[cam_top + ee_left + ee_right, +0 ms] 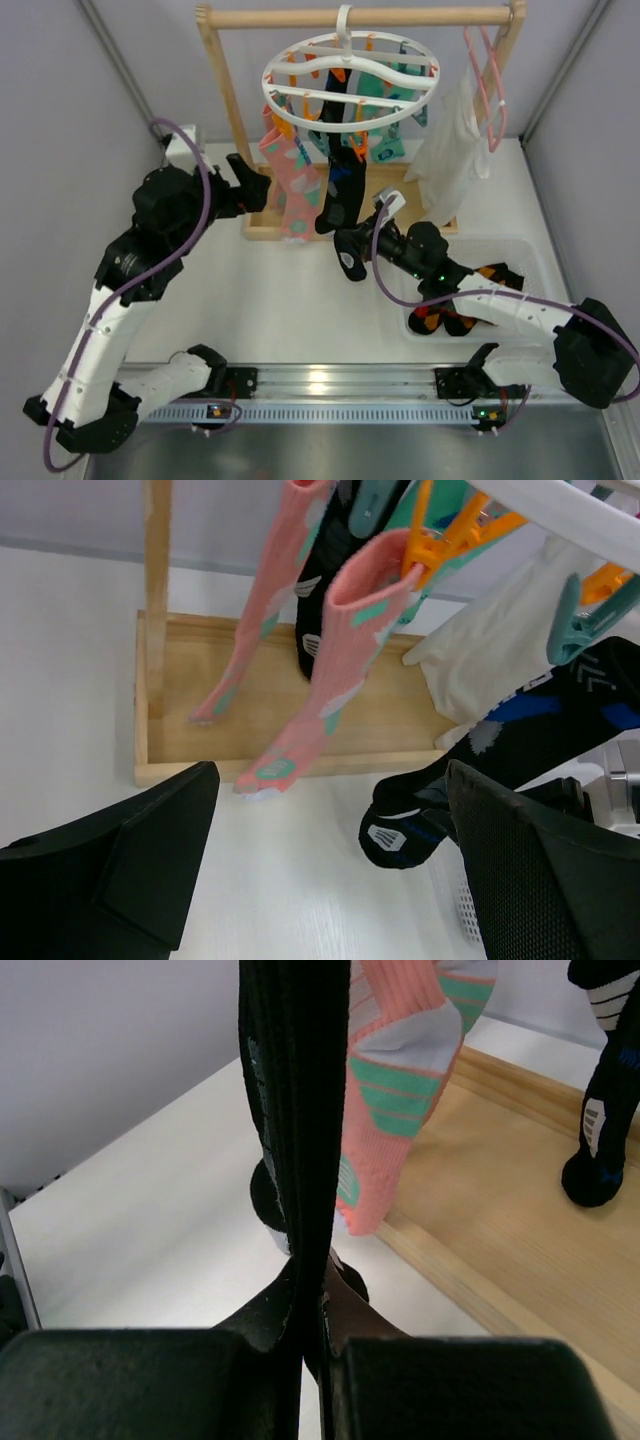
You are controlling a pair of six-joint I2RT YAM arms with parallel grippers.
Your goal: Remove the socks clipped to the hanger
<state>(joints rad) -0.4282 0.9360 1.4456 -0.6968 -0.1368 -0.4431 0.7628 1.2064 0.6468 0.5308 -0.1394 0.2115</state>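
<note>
Left wrist, two pink socks [340, 670], two black socks [500, 770]

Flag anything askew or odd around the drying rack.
The white garment hangs bunched and lopsided from the pink wire hanger. Nothing looks spilled or damaged; the black fabric sock is simply pinched in the shut right claw.

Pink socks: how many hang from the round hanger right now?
2. The first pink sock hangs from an orange clip, nearest the left wrist camera; the second pink sock hangs behind it, closer to the wooden post. More may be hidden from view.
</note>
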